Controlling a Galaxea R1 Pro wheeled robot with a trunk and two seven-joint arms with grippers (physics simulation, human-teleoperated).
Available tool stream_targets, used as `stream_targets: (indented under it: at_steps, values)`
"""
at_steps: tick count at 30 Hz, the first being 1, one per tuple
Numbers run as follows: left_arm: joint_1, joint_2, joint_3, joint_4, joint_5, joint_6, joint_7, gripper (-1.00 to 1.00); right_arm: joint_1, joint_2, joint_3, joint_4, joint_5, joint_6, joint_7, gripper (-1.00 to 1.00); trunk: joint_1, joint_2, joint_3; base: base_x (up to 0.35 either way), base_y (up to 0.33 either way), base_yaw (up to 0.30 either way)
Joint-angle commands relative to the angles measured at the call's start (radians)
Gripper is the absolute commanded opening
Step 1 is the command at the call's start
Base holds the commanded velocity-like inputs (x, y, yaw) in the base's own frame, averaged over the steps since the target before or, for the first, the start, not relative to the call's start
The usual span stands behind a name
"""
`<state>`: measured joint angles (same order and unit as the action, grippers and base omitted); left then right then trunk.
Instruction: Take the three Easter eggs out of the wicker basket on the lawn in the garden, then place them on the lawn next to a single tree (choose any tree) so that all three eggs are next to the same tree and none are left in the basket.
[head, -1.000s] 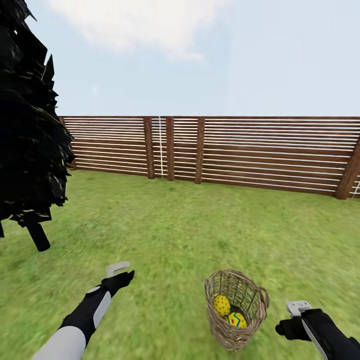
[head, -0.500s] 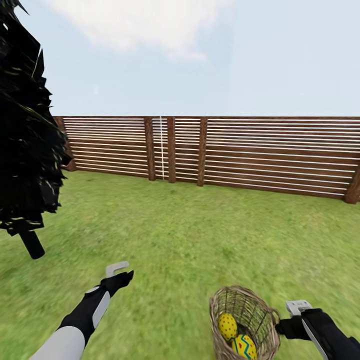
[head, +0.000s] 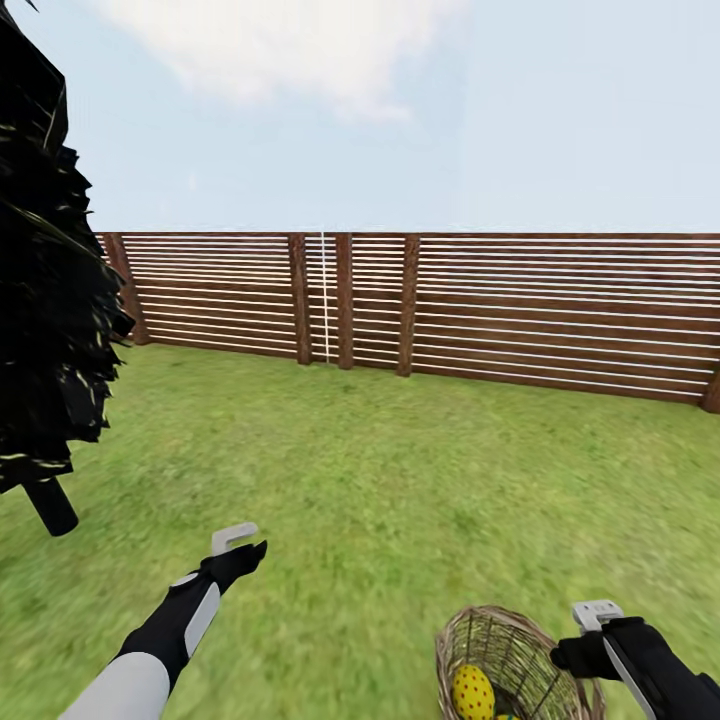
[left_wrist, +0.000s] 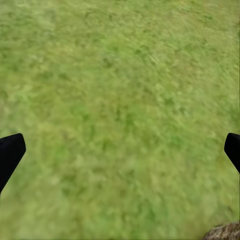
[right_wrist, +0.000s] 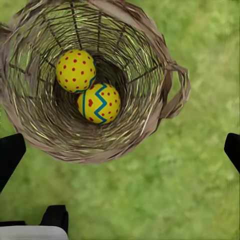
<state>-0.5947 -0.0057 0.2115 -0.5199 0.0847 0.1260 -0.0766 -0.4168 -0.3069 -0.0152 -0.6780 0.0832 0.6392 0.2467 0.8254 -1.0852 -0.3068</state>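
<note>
The right gripper (right_wrist: 120, 150) hangs over the basket (right_wrist: 150, 55) with its black fingers (right_wrist: 10, 152) spread wide and nothing between them. The basket is round, brown open-weave wicker with a small loop handle on its rim, and it stands on the lawn (right_wrist: 190, 190). From this wrist camera two eggs can be counted inside, touching each other: one egg (right_wrist: 75, 70) is yellow with red dots, the other egg (right_wrist: 98, 103) is yellow with a blue zigzag band and red marks. A third cannot be made out.

In the head view the basket (head: 500, 640) sits just beside the right gripper (head: 597, 616), cut by the frame's lower edge, with the dotted egg (head: 472, 692) showing.

The left gripper (left_wrist: 120, 150) is likewise spread and empty above bare grass. In the head view the left gripper (head: 234, 538) is well apart from the basket. One tree (head: 50, 300), dark-crowned, stands close by to the left; a slatted wooden fence (head: 500, 305) closes the lawn behind.
</note>
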Motion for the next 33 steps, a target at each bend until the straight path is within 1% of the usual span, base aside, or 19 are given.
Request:
stream_targets:
  at_steps: [1,7,18,24,33]
  values:
    - [0.000,-0.001,0.006,-0.002,0.009,0.008,-0.006,1.00,0.000,0.000,-0.002,-0.002,0.009,0.004,0.007,1.00,0.000,-0.001,-0.001,0.062,0.029,0.000]
    - [0.000,0.000,0.005,0.000,0.009,0.007,-0.006,1.00,0.000,0.001,-0.002,-0.001,0.009,0.004,0.007,1.00,0.000,-0.001,-0.001,0.015,0.066,0.000]
    - [0.000,0.000,0.005,0.001,0.007,0.007,-0.005,1.00,0.000,0.000,-0.002,-0.001,0.009,0.004,0.007,1.00,0.000,-0.001,-0.001,0.000,0.301,0.000]
    - [0.000,-0.003,0.001,0.000,0.007,0.007,-0.006,1.00,0.000,-0.001,-0.003,-0.001,0.009,0.004,0.007,1.00,0.000,-0.001,-0.001,0.014,0.056,0.000]
    - [0.000,-0.005,-0.001,0.005,0.006,0.007,-0.005,1.00,0.000,-0.001,-0.005,-0.004,0.009,0.004,0.007,1.00,0.000,-0.001,-0.001,0.289,0.002,0.000]
